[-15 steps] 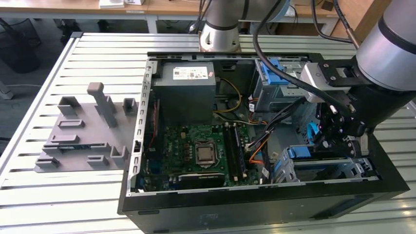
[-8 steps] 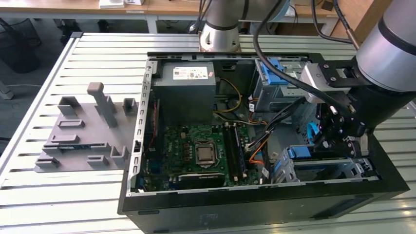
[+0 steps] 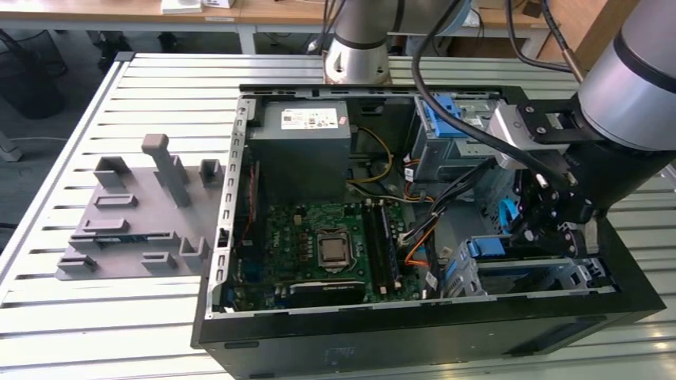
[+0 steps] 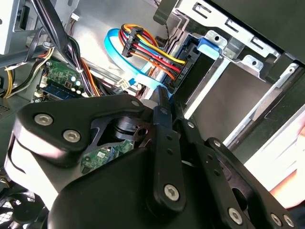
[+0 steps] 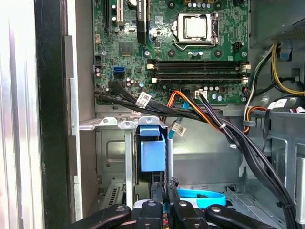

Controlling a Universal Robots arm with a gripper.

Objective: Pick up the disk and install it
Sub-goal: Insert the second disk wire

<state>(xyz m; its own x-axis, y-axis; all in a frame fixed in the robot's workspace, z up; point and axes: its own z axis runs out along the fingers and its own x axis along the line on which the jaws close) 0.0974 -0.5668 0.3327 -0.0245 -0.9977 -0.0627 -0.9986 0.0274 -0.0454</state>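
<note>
Seating the disk [image 5: 151,157] looks like the step in hand, says the first technician. The picking up appears done: the disk stands on edge in the metal drive cage [image 5: 112,152] at the corner of the open computer case [image 3: 423,340], its blue end facing the arm.

And the claw [image 5: 167,191]? asks the second.

Right at that end, the first answers. In both wrist views its fingers [image 4: 162,119] are drawn close together, with hardly a gap. He sees nothing plainly clamped between them, so he judges it a push or a very thin pinch and cannot say which.

So the disk is not in the claw's hold?

Not that he can show. In the exterior view the claw [image 3: 544,229] hangs over the cage on that view's right, well apart from the grey plastic fixture on the worktop [image 3: 127,332].

What does the next move call for?

A straight, gentle press along the cage's rails, he reckons, so the disk does not skew. The black cable bundle [image 5: 214,119] and the light-blue ribbon cable [image 5: 200,196] lie just beside the claw and could snag. The motherboard [image 5: 190,47] sits beyond the cage and ought to stay untouched.
</note>
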